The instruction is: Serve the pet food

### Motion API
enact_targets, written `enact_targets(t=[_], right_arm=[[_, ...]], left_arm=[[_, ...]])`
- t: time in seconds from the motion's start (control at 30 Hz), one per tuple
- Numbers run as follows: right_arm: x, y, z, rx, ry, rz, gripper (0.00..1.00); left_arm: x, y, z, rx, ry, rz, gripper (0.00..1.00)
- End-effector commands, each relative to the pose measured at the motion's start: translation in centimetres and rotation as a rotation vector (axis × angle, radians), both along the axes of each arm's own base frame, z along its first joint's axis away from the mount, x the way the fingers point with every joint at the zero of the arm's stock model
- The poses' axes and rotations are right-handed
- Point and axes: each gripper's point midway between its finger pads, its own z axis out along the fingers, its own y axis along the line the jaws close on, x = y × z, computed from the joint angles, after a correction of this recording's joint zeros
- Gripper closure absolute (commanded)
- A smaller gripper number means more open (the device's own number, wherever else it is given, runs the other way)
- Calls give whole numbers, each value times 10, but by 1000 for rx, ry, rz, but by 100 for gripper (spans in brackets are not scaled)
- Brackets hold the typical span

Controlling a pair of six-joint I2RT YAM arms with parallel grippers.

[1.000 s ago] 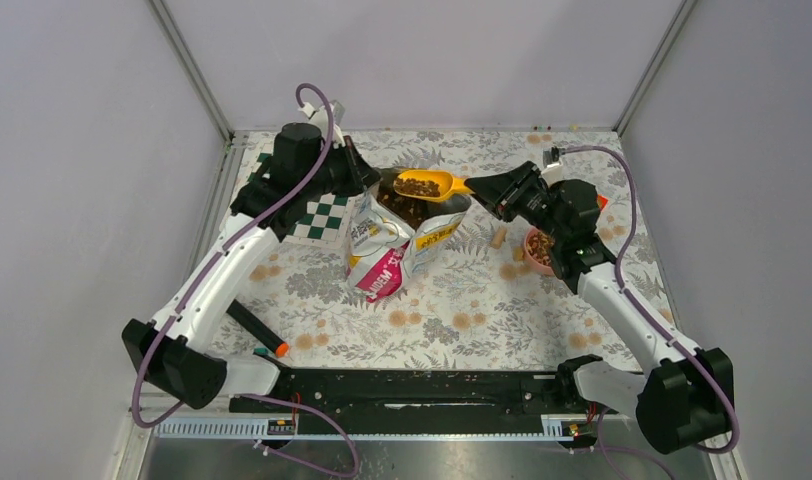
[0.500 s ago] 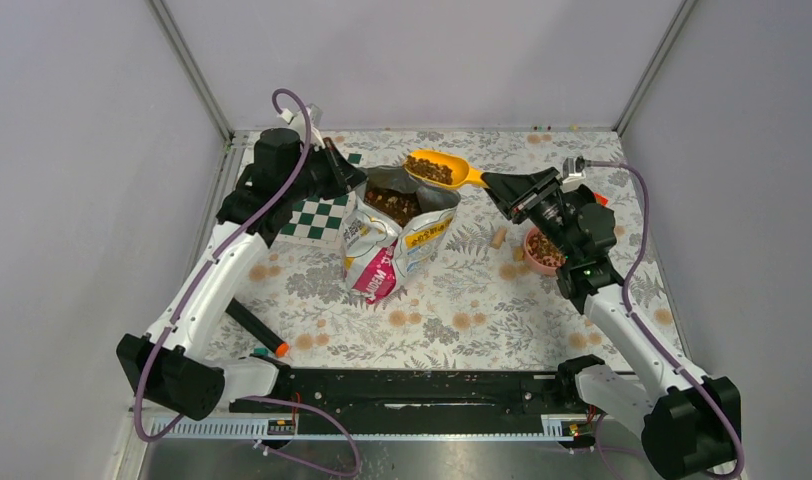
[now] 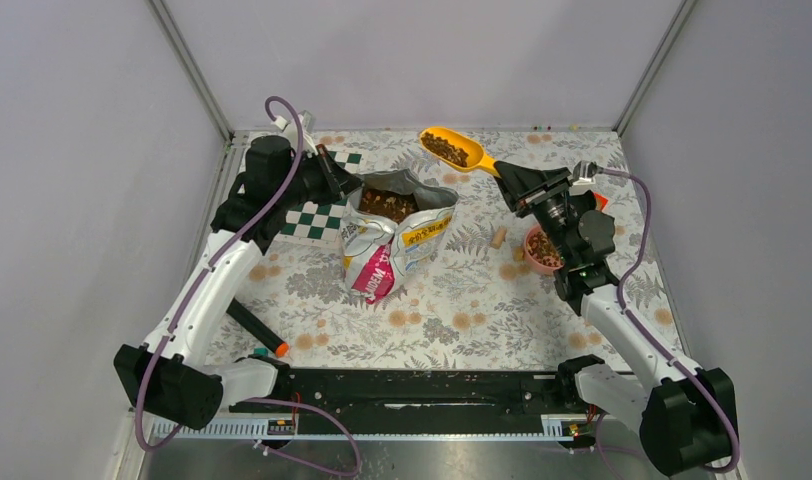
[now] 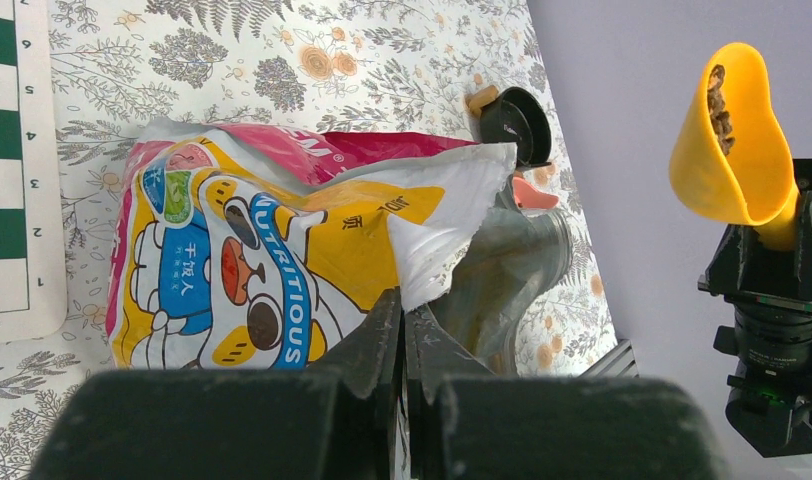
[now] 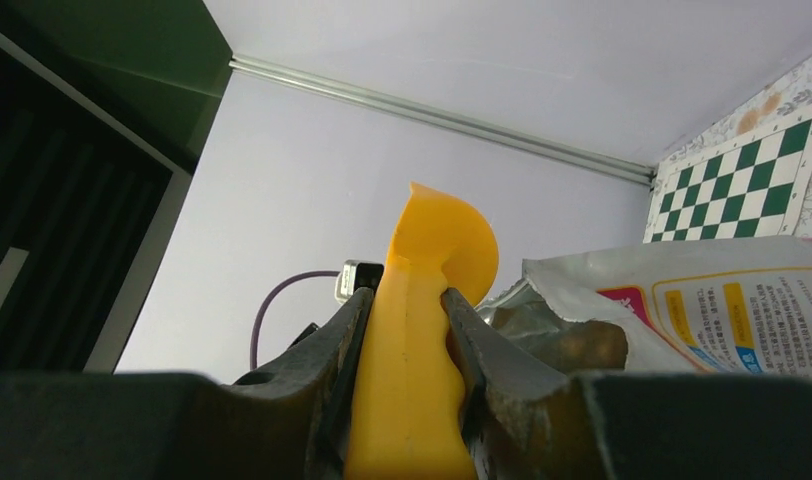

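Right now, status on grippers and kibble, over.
Left gripper shut on bag rim. Right gripper shut on scoop, kibble loaded, held high beyond bag. Bowl partly under right arm; cork piece beside it.

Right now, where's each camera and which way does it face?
Top external: above, behind the arm bases, facing down at the table; both arms show, left hand on the bag, right hand holding the scoop.
Left wrist: on the left arm, facing across the bag toward the right arm; own fingers show.
Right wrist: on the right arm, facing up along the scoop toward the wall; own fingers flank it.
Shared: bag and scoop in all three.
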Motion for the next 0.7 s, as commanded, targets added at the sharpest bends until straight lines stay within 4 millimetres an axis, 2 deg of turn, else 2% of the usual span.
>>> enact_targets(t=[0.0,0.17,0.27,0.47,0.67], right_arm=[[1,-22,23,36,-81,-96,100],[14,-45,14,43,-51,-161,100],[25,-69,5,63,-26,-218,100],[40,-125,-25,69,40,-371,100],[45,-180,-67,48,153,-550,100]], left_arm=[[-14,-2,5,-26,-11,-51,100],[-15,-3,0,-32,5,-60,100],[-16,-3,-4,-31,12,-58,100],[-16,-1,-7,-30,20,-54,100],[-16,-1,-9,-27,23,-54,100]])
